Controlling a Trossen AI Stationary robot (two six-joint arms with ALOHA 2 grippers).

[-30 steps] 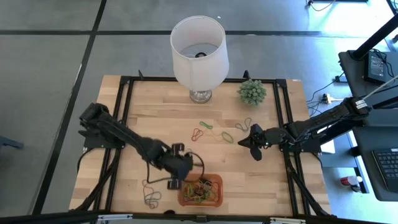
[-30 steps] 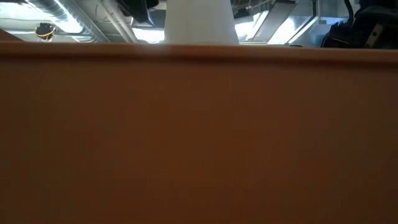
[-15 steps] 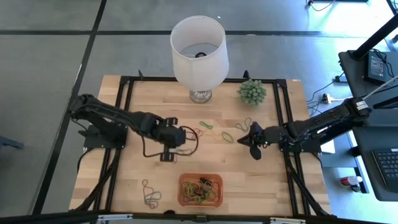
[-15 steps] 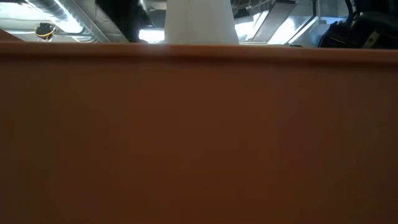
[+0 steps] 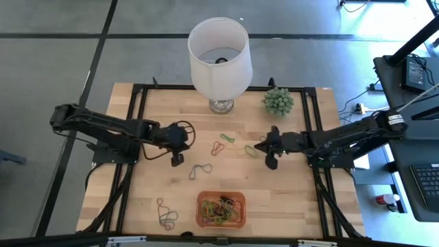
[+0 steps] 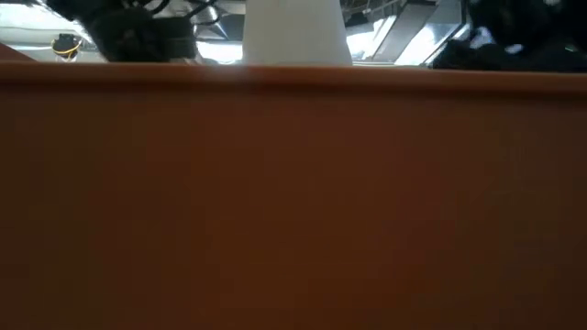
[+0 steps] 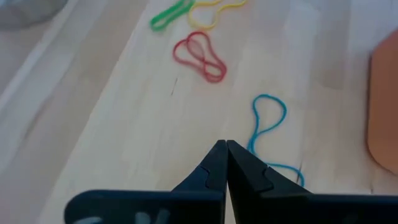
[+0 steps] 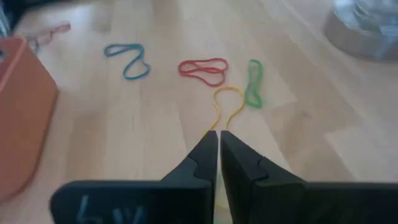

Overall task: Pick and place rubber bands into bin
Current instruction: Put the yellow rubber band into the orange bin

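Note:
Rubber bands lie flat on the wooden table: a red one (image 5: pixel 218 147), a green one (image 5: pixel 227 138), a yellow one (image 5: pixel 251 149), a blue one (image 5: pixel 200 169) and dark ones (image 5: pixel 165 214) near the front left. The orange bin (image 5: pixel 221 209) holds several more. My left gripper (image 5: pixel 177 147) hangs shut left of the red band (image 7: pixel 199 53), with the blue band (image 7: pixel 268 124) just beyond its tips. My right gripper (image 5: pixel 264 147) is over the near end of the yellow band (image 8: pixel 227 102), its fingers together but for a hairline slit. My right gripper comes in slanting down from the table's right, its tips over the yellow band's near end (image 8: pixel 212 127). The fingers hide that spot, so I cannot tell whether they touch the band. The band lies flat on the table.
A white lampshade (image 5: pixel 219 48) on a glass base and a small green plant (image 5: pixel 278 101) stand at the far edge. The bin's orange wall (image 6: pixel 293 202) fills the low view. A black frame (image 5: pixel 137 110) runs along the table's sides.
My left gripper has swung from above the bin toward the table's far and left side, ending left of the red band. My right gripper has edged toward the table's left, over the yellow band, and rolled about its own axis.

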